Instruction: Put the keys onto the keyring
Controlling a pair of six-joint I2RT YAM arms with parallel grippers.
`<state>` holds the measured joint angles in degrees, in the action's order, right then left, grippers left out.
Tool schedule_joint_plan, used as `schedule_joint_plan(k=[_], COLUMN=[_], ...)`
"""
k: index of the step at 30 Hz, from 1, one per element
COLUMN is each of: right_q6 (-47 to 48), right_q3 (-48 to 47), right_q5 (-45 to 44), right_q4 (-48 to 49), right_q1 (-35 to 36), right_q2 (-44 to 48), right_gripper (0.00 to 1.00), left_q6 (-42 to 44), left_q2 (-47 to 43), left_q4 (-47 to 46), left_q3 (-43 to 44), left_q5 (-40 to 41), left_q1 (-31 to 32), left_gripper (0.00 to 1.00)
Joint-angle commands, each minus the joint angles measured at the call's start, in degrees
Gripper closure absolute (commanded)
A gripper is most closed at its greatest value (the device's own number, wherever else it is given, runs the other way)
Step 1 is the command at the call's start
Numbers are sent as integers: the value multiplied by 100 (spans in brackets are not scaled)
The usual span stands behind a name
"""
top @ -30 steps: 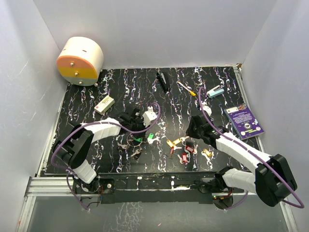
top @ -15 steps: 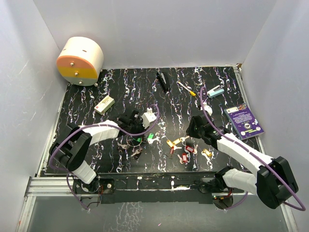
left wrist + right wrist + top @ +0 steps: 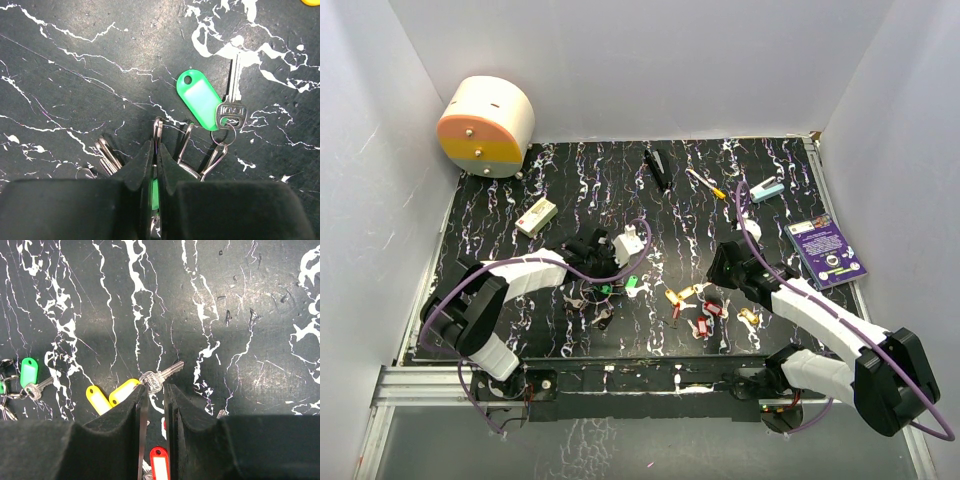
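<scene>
My left gripper (image 3: pixel 156 147) is shut on the edge of the keyring (image 3: pixel 158 126), a thin silver ring standing up between its pads. Beside it lie a green tag (image 3: pixel 198 98) and a silver key (image 3: pixel 231 107) on a small ring. In the top view the left gripper (image 3: pixel 602 284) sits over this cluster (image 3: pixel 605 292). My right gripper (image 3: pixel 155 389) is open by a narrow gap, low over the keys; nothing is between its fingers. A silver key (image 3: pixel 161 376) with yellow tags (image 3: pixel 97 399) lies just past its tips, and a red tag (image 3: pixel 159 462) shows under the gap. The yellow, red and gold keys (image 3: pixel 702 310) lie near the right gripper (image 3: pixel 715 287).
A cream and orange round container (image 3: pixel 485 125) stands at the back left. A purple card (image 3: pixel 827 250) lies at the right edge. A yellow-handled screwdriver (image 3: pixel 705 183), a black object (image 3: pixel 658 168), a teal item (image 3: pixel 767 189) and a white box (image 3: pixel 536 216) lie further back.
The left gripper has closed onto the keyring and shifted slightly toward the green tags. The right arm has barely moved.
</scene>
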<state>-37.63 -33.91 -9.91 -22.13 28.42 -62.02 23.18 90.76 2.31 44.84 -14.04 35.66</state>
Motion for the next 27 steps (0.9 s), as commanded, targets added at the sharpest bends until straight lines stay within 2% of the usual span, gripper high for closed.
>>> schedule_joint_plan(k=[1,7,13,19,22,27], right_q6=[-11,220,394,289,476,478], right_q3=[-10,33,137,138,173,80], right_q5=[31,601,1672,1204,1205,1047], right_q4=[196,275,412,322,560,676], right_q1=[-12,-15,-12,-12,-12,-12], right_q2=[133,145,69,191,219,-112], right_gripper=[74,76,71,69,69,73], left_q6=[168,152,-129,-555,-773,-1293], left_q2=[-13,-41,-309,-270,-247,-296], left_q4=[651,821,1118,1714,1951,1658], left_q3=[-147,61,1103,2384,2822,3134], left_q5=[186,36,342,-34,-573,-1214], left_q1=[2,2,-6,-15,-15,-15], left_gripper=[100,100,100,100,100,100])
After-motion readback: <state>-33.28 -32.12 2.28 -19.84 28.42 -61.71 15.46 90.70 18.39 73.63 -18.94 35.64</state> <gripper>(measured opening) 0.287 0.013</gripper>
